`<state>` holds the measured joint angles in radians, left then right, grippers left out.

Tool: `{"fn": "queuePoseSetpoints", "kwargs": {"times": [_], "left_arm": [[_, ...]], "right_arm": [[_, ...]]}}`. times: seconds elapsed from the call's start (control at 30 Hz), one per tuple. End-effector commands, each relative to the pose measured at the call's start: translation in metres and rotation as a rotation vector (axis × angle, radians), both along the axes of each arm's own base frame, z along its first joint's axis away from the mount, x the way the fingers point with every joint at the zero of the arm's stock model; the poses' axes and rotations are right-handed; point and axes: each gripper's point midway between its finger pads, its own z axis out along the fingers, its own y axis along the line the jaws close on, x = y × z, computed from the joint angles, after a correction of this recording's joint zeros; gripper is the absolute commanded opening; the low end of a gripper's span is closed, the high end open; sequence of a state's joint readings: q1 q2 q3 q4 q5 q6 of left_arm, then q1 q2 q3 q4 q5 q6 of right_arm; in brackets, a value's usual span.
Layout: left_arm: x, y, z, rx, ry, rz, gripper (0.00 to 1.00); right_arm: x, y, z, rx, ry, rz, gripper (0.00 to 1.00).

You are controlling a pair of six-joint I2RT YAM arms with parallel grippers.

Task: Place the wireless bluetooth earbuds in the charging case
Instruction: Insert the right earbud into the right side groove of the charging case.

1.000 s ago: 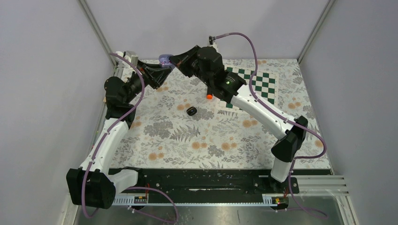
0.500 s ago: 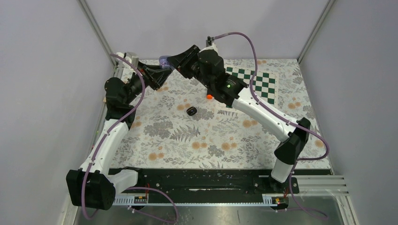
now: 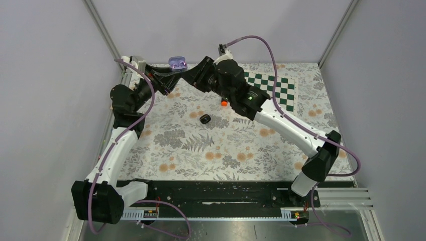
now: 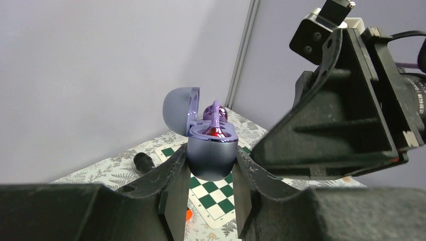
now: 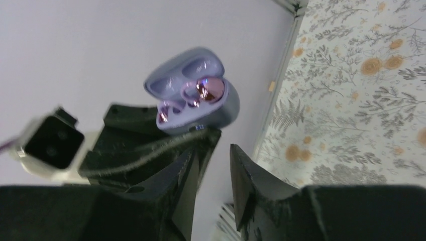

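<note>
Flowered cloth covers the one table, and a single green-and-white chessboard mat lies at its far right, partly covered by the right arm. Two white-and-black arms meet above the far left corner, each trailing one purple cable. The left gripper is pinched on the lower half of the one lilac charging case, holding it upright in the air with its lid swung open. The right gripper sits just beside the case with its fingers parted and nothing between them. One black stick with an orange end lies on the table, mostly hidden under the right arm in the overhead view. One small black round thing rests near the table's middle, too small to make out. Inside the case, one glossy purple earbud sits in a well. The other well shows only a pinkish gleam, and I cannot tell whether a second bud fills it.
</note>
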<state>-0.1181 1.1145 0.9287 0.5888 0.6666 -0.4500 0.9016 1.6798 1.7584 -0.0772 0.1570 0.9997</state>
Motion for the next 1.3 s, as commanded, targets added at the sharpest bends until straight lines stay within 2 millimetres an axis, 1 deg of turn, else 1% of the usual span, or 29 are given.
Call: {"fn": "queuePoseSetpoints", "kwargs": {"times": [0.0,0.03,0.07,0.1,0.13,0.23,0.27,0.3,0.37,0.47,0.53,0.6,0.7,0.77,0.83,1.0,1.13,1.2,1.27], "left_arm": [[-0.017,-0.003,0.02,0.008,-0.094,-0.059,0.0],[-0.02,-0.005,0.02,0.017,-0.104,-0.076,0.0],[-0.024,-0.007,0.02,0.029,-0.115,-0.099,0.0],[-0.028,-0.01,0.019,0.045,-0.128,-0.123,0.0],[-0.033,-0.012,0.018,0.065,-0.146,-0.15,0.0],[-0.047,-0.018,0.012,0.113,-0.176,-0.214,0.0],[-0.051,-0.02,0.009,0.128,-0.177,-0.236,0.0],[-0.057,-0.022,0.005,0.148,-0.183,-0.262,0.0],[-0.07,-0.026,-0.003,0.192,-0.199,-0.318,0.0],[-0.084,-0.03,-0.014,0.241,-0.21,-0.384,0.0],[-0.092,-0.032,-0.016,0.266,-0.223,-0.414,0.0],[-0.098,-0.033,-0.018,0.281,-0.22,-0.434,0.0],[-0.106,-0.034,-0.019,0.304,-0.227,-0.461,0.0],[-0.11,-0.034,-0.02,0.31,-0.222,-0.475,0.0],[-0.113,-0.035,-0.02,0.313,-0.219,-0.488,0.0],[-0.114,-0.037,-0.023,0.313,-0.216,-0.505,0.0],[-0.112,-0.037,-0.023,0.304,-0.21,-0.502,0.0],[-0.112,-0.038,-0.02,0.302,-0.212,-0.506,0.0],[-0.112,-0.039,-0.018,0.3,-0.215,-0.509,0.0]], "right_arm": [[-0.034,-0.029,0.04,-0.066,-0.246,0.169,0.39],[-0.043,-0.035,0.04,-0.117,-0.335,0.232,0.41],[-0.052,-0.042,0.045,-0.141,-0.432,0.281,0.44],[-0.059,-0.049,0.043,-0.173,-0.505,0.32,0.46],[-0.064,-0.062,0.046,-0.192,-0.554,0.33,0.47],[-0.064,-0.085,0.038,-0.253,-0.586,0.322,0.5],[-0.063,-0.089,0.038,-0.266,-0.599,0.322,0.53],[-0.064,-0.091,0.032,-0.292,-0.591,0.337,0.57],[-0.068,-0.089,0.033,-0.298,-0.614,0.383,0.62],[-0.07,-0.083,0.029,-0.312,-0.613,0.437,0.63],[-0.071,-0.078,0.029,-0.315,-0.615,0.474,0.64],[-0.073,-0.075,0.026,-0.319,-0.619,0.504,0.61],[-0.071,-0.073,0.024,-0.319,-0.611,0.501,0.58],[-0.071,-0.073,0.022,-0.331,-0.619,0.51,0.54],[-0.071,-0.072,0.018,-0.341,-0.625,0.521,0.5],[-0.072,-0.068,0.01,-0.337,-0.621,0.552,0.47],[-0.081,-0.063,0.006,-0.318,-0.654,0.618,0.46],[-0.081,-0.062,0.002,-0.319,-0.651,0.627,0.47],[-0.081,-0.061,-0.003,-0.324,-0.65,0.639,0.44]]}}
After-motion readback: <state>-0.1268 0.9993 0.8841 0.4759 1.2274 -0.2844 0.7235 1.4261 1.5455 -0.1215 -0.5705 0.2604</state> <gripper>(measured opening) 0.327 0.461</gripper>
